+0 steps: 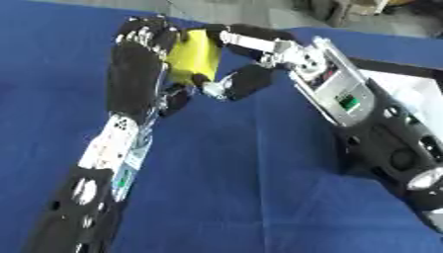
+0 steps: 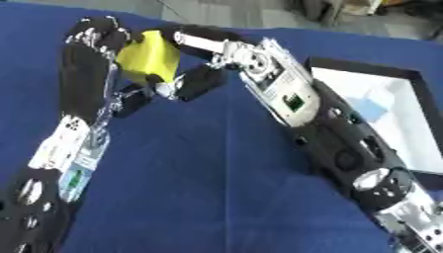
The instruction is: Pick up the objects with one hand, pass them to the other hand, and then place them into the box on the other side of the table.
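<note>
- Both arms are up over the blue table [image 1: 242, 197], and the yellow block [image 1: 192, 57] sits right between the two hands, lifted clear of the cloth.
- The left hand [image 1: 138, 59] is on the block's left face, its back turned to the camera, fingertips curling over the top left edge. It looks wrapped on the block, though the palm side is hidden.
- The right hand [image 1: 238, 64] comes in from the right: one finger lies across the block's top right corner, and the thumb [image 1: 246, 81] tucks in below, near the lower right corner. It looks closed on the block too, a pinch from above and below.
- So this reads as the hand-over itself, with both hands on the same block at once. Which one bears the weight can't be told from here.
- The block looks about as wide as it is tall, with no clear long axis, and is tilted slightly. The left hand covers its left flank; the right hand grips the opposite edge.
- The box [image 2: 407, 79], black-rimmed with a white floor, sits on the right side of the table, well apart from the block, and a small pale blue thing [image 2: 370, 106] lies in it.
- The right arm is the nearer to that box, so my judgement is that the left hand should let go and the right should carry the block across.
- The risk: if the left hand lets go before the right pinch is settled, the block could tip out at the lower corner.
</note>
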You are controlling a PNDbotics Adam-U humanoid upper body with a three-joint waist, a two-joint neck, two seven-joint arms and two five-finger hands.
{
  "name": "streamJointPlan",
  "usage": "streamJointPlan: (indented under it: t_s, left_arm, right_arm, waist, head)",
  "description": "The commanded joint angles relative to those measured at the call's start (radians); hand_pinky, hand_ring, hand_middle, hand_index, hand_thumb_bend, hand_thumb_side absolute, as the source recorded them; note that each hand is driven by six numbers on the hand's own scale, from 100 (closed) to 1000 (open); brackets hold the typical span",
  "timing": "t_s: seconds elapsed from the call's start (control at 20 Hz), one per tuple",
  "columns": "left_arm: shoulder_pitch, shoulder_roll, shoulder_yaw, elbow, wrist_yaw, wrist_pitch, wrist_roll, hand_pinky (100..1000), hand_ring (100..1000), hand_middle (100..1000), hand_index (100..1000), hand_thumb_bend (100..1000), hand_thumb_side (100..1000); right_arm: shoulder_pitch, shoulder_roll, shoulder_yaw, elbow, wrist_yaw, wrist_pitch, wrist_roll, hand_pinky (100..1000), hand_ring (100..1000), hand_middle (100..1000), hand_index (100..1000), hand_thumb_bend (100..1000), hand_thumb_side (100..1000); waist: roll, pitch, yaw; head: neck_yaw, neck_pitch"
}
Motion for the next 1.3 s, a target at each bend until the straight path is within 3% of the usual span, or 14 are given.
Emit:
streamJointPlan:
  t_s: [0.05, 1.3]
  left_arm:
    - [-0.046, -0.058, -0.034, -0.061, 0.001, -0.010, -0.004, 601, 413, 137, 146, 661, 100]
    - [-0.043, -0.085, -0.049, -0.086, -0.018, 0.016, -0.067, 601, 406, 137, 144, 662, 100]
  right_arm:
    - [-0.015, 0.004, 0.020, 0.000, 0.011, -0.001, -0.003, 1000, 1000, 1000, 1000, 100, 356]
    - [-0.021, -0.001, 0.018, -0.010, 0.002, 0.007, -0.025, 1000, 1000, 1000, 1000, 100, 333]
  waist:
    - [0.004, -0.018, -0.002]
    - [0.003, -0.013, -0.007]
  head:
    - [0.000, -0.013]
    - [0.000, -0.016]
